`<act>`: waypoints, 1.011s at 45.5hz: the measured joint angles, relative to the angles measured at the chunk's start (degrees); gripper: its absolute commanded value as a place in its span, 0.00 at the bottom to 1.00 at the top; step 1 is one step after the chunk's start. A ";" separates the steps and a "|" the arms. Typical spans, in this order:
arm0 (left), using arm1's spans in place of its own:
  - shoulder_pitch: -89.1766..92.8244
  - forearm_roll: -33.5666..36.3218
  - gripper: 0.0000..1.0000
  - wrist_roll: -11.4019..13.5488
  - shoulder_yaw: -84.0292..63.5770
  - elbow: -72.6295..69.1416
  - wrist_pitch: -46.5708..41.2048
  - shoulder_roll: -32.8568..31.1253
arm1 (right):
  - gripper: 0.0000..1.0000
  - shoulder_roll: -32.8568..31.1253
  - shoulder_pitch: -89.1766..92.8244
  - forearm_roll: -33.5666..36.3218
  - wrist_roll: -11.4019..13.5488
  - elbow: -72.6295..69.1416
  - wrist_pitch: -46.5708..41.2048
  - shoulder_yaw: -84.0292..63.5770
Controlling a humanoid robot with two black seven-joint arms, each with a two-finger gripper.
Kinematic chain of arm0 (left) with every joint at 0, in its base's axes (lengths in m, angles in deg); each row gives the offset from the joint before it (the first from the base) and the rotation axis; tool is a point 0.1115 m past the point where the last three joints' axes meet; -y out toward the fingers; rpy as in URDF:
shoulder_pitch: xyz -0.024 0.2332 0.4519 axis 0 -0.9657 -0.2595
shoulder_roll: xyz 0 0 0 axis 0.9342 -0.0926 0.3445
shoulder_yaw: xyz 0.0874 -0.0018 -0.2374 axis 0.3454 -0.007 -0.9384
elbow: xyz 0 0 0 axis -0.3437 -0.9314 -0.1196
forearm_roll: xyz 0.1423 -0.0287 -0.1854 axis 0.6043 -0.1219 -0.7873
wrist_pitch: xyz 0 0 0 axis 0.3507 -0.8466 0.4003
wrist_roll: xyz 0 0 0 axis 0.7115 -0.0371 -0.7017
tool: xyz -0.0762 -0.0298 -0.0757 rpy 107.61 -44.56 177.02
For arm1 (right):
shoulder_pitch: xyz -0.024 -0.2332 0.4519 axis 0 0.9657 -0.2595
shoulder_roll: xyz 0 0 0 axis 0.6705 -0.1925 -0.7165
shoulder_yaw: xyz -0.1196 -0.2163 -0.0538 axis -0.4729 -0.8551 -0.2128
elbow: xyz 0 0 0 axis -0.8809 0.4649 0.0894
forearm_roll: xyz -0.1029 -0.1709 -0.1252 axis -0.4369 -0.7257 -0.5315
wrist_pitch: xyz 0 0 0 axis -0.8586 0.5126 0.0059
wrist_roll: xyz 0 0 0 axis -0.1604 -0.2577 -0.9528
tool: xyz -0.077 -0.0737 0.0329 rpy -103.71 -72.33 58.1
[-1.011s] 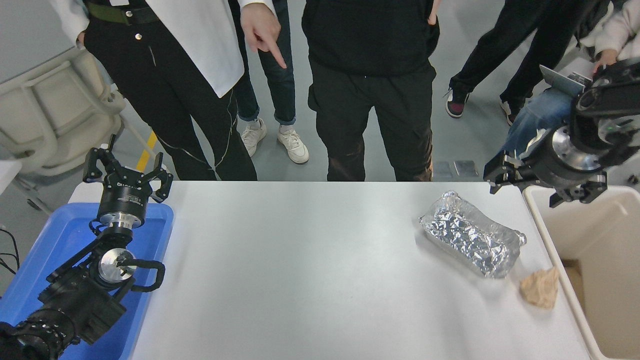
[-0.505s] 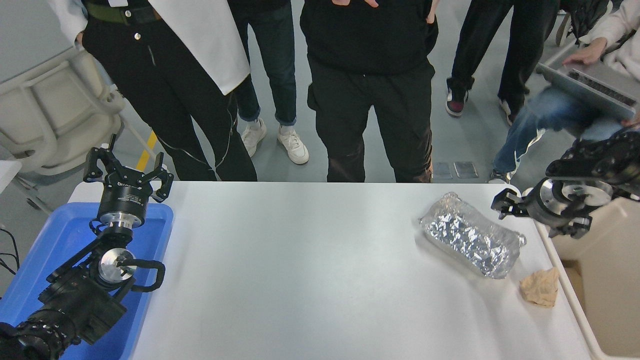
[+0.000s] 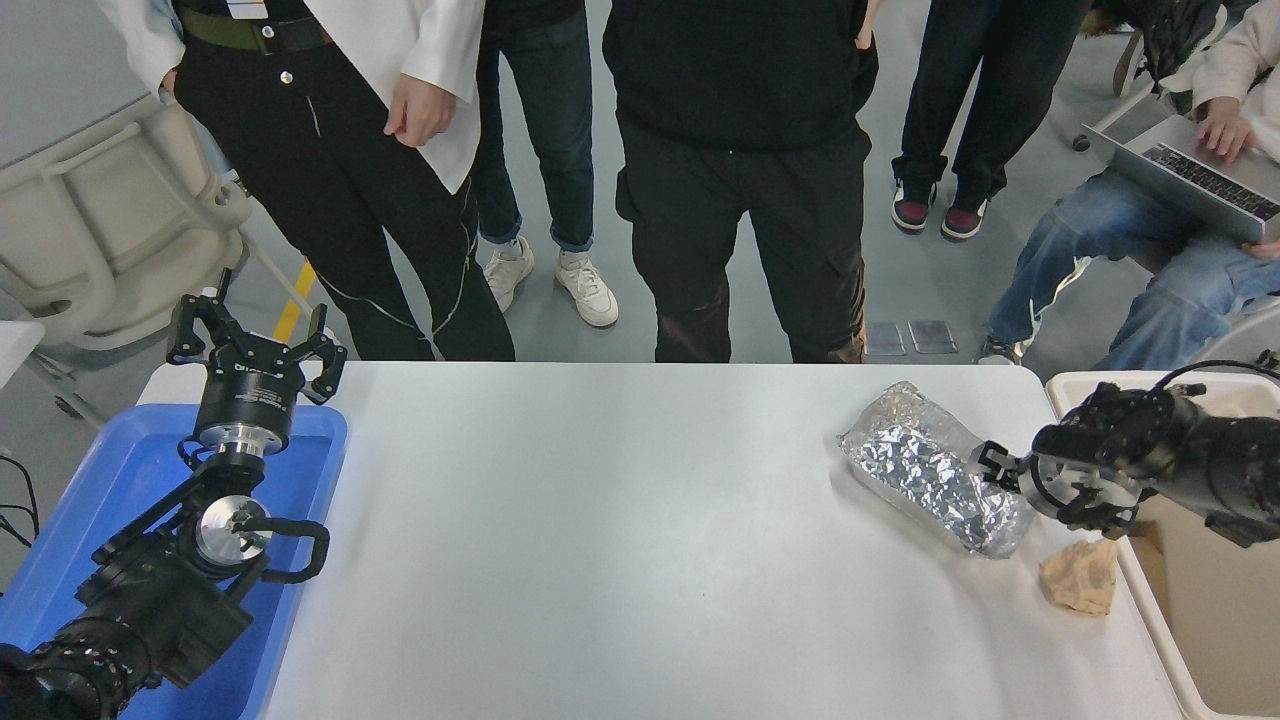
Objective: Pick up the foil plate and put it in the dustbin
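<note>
At the lower left of the frame, the robot's left arm rests parked over a flat blue plastic tray (image 3: 60, 560), its black left end effector (image 3: 255, 345) pointing away from the camera with fingers spread open and holding nothing. It is far from the work.

At the lower right, a small tan crumpled paper wad (image 3: 1080, 580) lies on the white tabletop (image 3: 600, 560), close to the rim of the large beige plastic dustbin (image 3: 1200, 620) that runs along the right edge of the frame.

Just beyond the wad, at the right of the frame, the crinkled silver foil plate (image 3: 930, 465) lies flat on the tabletop. Its long axis runs diagonally, from upper left to lower right. The black right end effector (image 3: 995, 468) comes in from the right edge, across the dustbin's far corner, pointing leftward at the plate's right-hand end. Its fingertips sit at or on that near rim; whether they are touching or gripping it cannot be told. The plate therefore lies directly left of this end effector, and the right arm is much the nearer.

Along the top of the frame, several people stand beyond the tabletop; one sits at upper right with a laptop.
</note>
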 measured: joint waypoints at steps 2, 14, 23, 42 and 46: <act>0.00 0.01 0.99 0.00 0.00 0.00 0.00 0.00 | 0.90 0.43 0.87 -0.04 -0.01 0.91 0.30 0.46; 0.00 0.00 0.99 0.00 0.00 0.00 0.00 0.00 | 0.84 1.87 3.93 -0.16 0.02 4.51 1.41 2.29; 0.00 0.00 0.99 0.00 0.00 0.00 0.00 0.00 | 0.47 2.17 4.77 -0.16 0.05 5.32 1.69 2.85; 0.00 0.01 0.99 0.00 0.00 0.00 0.00 0.00 | 0.00 1.99 5.92 1.49 0.29 5.26 1.82 5.82; 0.01 0.00 0.99 0.00 0.00 0.00 0.00 0.00 | 0.00 1.57 6.12 2.10 0.34 5.20 1.83 6.67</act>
